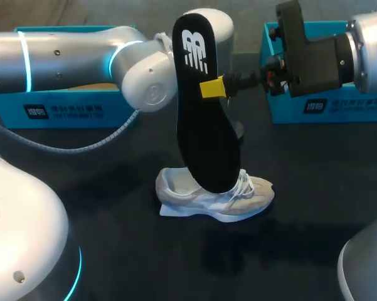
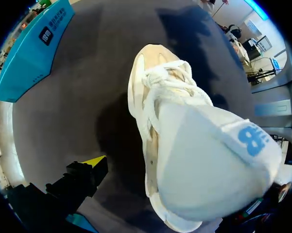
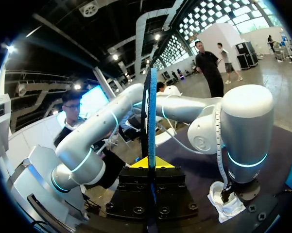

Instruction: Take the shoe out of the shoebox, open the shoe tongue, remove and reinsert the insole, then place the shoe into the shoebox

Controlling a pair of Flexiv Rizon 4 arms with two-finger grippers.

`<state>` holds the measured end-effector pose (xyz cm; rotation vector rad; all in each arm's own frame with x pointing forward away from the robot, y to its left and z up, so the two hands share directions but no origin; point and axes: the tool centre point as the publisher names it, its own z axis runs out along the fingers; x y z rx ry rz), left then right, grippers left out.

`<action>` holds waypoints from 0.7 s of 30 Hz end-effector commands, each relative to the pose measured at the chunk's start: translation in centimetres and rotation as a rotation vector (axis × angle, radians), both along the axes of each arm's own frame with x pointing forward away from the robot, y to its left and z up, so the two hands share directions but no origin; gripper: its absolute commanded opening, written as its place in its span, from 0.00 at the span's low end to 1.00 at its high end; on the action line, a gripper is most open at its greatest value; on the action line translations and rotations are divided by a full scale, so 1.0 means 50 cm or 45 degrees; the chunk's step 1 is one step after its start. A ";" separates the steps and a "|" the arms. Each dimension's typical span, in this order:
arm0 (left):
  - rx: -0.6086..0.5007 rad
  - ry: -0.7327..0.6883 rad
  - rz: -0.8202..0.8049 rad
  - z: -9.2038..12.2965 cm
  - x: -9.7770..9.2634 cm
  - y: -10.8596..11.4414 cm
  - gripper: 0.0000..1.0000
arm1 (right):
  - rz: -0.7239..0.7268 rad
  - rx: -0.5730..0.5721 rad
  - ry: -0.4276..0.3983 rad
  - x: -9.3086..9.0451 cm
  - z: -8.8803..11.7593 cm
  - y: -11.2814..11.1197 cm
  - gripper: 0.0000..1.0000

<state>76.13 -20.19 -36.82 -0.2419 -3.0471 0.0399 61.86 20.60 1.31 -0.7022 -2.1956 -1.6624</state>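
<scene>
A black insole point(image 1: 204, 119) hangs upright above the table, with my right gripper point(image 1: 212, 88) shut on its edge near the top. In the right wrist view the insole point(image 3: 149, 111) shows edge-on between the yellow tips of that gripper point(image 3: 150, 164). Below it a white and beige shoe point(image 1: 213, 197) lies on the dark table, laces toward the right. My left arm point(image 1: 81, 59) reaches behind the insole, which hides its gripper there. In the left wrist view my left gripper point(image 2: 177, 184) stands open over the shoe point(image 2: 184, 141). One yellow fingertip point(image 2: 94, 162) is clear of the shoe; the other is hidden.
Two blue shoeboxes stand at the back of the table, one at the left point(image 1: 63, 110) and one at the right point(image 1: 329, 103). The right box also shows at the upper left in the left wrist view. A grey cable point(image 1: 81, 147) trails over the table from my left arm.
</scene>
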 end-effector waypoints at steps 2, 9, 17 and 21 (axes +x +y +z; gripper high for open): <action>0.008 0.026 -0.007 -0.021 0.007 -0.015 1.00 | -0.001 -0.005 0.003 0.004 0.000 0.009 0.00; -0.004 0.044 -0.024 -0.024 -0.001 -0.018 0.45 | -0.001 -0.005 0.003 0.004 0.000 0.009 0.00; -0.020 0.066 -0.026 -0.032 -0.011 -0.004 0.00 | -0.001 -0.005 0.003 0.004 0.000 0.009 0.00; -0.020 0.076 -0.028 -0.035 -0.011 -0.001 0.00 | -0.001 -0.005 0.003 0.004 0.000 0.009 0.00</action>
